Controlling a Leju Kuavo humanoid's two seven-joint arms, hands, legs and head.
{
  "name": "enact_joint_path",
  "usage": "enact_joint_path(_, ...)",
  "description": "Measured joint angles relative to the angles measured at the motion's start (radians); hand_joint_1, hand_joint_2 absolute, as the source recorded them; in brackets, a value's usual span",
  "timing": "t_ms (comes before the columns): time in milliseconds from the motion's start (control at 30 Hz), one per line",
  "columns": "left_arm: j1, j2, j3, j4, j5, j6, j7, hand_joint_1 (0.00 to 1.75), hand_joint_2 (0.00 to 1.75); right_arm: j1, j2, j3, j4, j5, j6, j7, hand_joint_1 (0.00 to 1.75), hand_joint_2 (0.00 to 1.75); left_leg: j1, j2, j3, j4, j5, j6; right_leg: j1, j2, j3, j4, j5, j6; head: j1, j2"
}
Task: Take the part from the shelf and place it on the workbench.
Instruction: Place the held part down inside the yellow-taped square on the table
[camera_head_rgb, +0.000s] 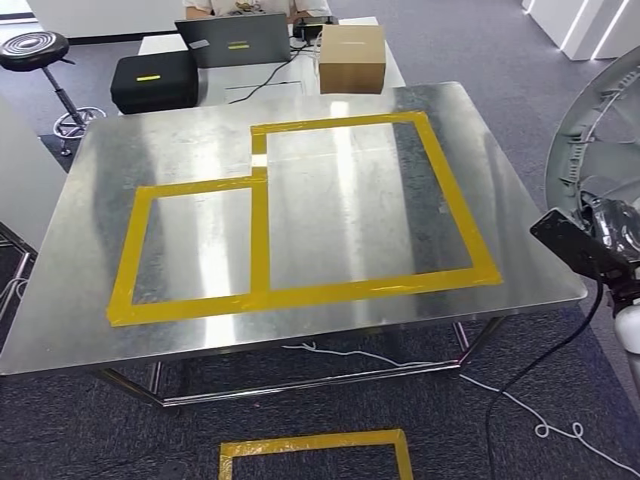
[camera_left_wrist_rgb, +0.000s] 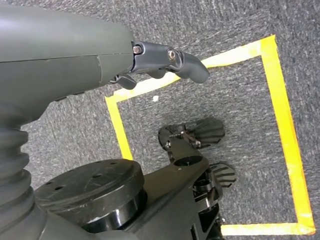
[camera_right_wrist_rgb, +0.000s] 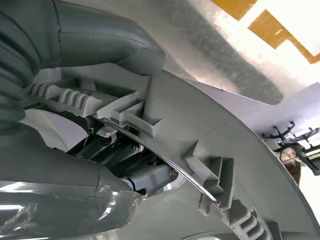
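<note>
The part (camera_head_rgb: 592, 125) is a large curved grey plastic panel with ribs, at the right edge of the head view, beside and above the workbench's right end. My right hand (camera_head_rgb: 613, 228) grips it; in the right wrist view the thumb and fingers (camera_right_wrist_rgb: 113, 157) clamp the part's (camera_right_wrist_rgb: 211, 125) ribbed edge. The steel workbench (camera_head_rgb: 75, 250) bears two yellow-taped rectangles, a small left one (camera_head_rgb: 260, 240) and a larger right one (camera_head_rgb: 453, 195), both bare. My left hand (camera_left_wrist_rgb: 166, 62) hangs over the carpet with fingers apart, holding nothing.
Behind the workbench stand a cardboard box (camera_head_rgb: 352, 58), a black case (camera_head_rgb: 155, 80) and a laptop (camera_head_rgb: 234, 40) with a person seated behind it. A stool (camera_head_rgb: 34, 48) is at far left. A yellow tape square (camera_head_rgb: 317, 442) marks the floor in front, with cables nearby.
</note>
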Motion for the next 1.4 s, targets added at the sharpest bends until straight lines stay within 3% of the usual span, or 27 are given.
enact_joint_path(33,0.0,0.0,0.0,0.0,0.0,-0.001,0.0,0.0,1.75,-0.001,-0.002,-0.001,0.007,-0.003,0.0,-0.001,1.59,1.75,0.002,0.0,-0.002,-0.002,0.004,-0.013,0.002,0.0,-0.003,0.0,0.002,-0.002,0.0,0.0)
enact_joint_path(133,0.0,0.0,0.0,0.0,-0.003,0.001,0.0,0.0,1.75,-0.006,-0.01,-0.003,0.027,-0.009,0.0,-0.002,1.59,1.75,0.01,0.0,-0.007,-0.008,0.014,-0.087,0.004,0.0,-0.011,0.002,0.005,-0.007,0.0,0.0)
enact_joint_path(167,0.0,0.0,0.001,0.0,-0.003,0.001,0.0,0.0,1.75,-0.01,-0.014,-0.003,0.035,-0.01,0.0,-0.003,1.59,1.75,0.012,0.0,-0.009,-0.009,0.017,-0.102,0.004,0.0,-0.014,0.003,0.007,-0.007,0.0,0.0)
enact_joint_path(200,0.0,0.0,0.001,0.0,-0.004,0.002,0.0,0.0,1.75,-0.016,-0.018,-0.004,0.043,-0.01,0.0,-0.003,1.59,1.75,0.012,0.0,-0.012,-0.009,0.019,-0.108,0.004,0.0,-0.017,0.004,0.008,-0.007,0.001,0.0)
enact_joint_path(567,-0.001,0.006,0.001,0.0,-0.036,-0.017,-0.009,0.0,1.75,-0.218,-0.037,0.027,0.256,0.028,0.05,-0.04,1.59,1.75,0.004,0.0,-0.034,-0.003,0.031,-0.095,-0.003,-0.001,-0.037,0.003,0.024,0.002,0.001,0.0)
enact_joint_path(867,-0.003,0.01,0.0,0.0,-0.038,-0.024,-0.017,0.0,1.75,-0.31,-0.029,0.086,0.345,0.07,0.057,-0.071,1.59,1.75,0.004,0.0,-0.043,-0.002,0.033,-0.093,-0.003,-0.001,-0.043,0.004,0.026,0.002,0.001,0.0)
enact_joint_path(967,-0.009,0.012,0.0,0.0,-0.041,-0.024,-0.015,0.0,1.75,-0.393,0.007,0.136,0.399,0.107,0.064,-0.072,1.59,1.75,0.004,0.001,-0.045,-0.002,0.035,-0.094,-0.003,0.001,-0.047,0.004,0.028,0.001,0.001,0.0)
enact_joint_path(1100,-0.017,0.012,0.0,0.0,-0.046,-0.023,-0.009,0.0,1.75,-0.498,0.093,0.209,0.467,0.142,0.058,-0.084,1.59,1.75,0.006,0.002,-0.046,-0.002,0.038,-0.095,-0.002,0.003,-0.05,0.004,0.03,0.0,0.0,0.0)
enact_joint_path(1400,-0.017,0.009,-0.001,0.0,-0.063,-0.026,0.009,0.0,1.75,-0.581,0.233,0.318,0.517,0.165,0.058,-0.118,1.59,1.75,0.008,-0.001,-0.052,-0.002,0.041,-0.098,0.0,-0.002,-0.054,0.006,0.03,-0.002,0.001,0.0)
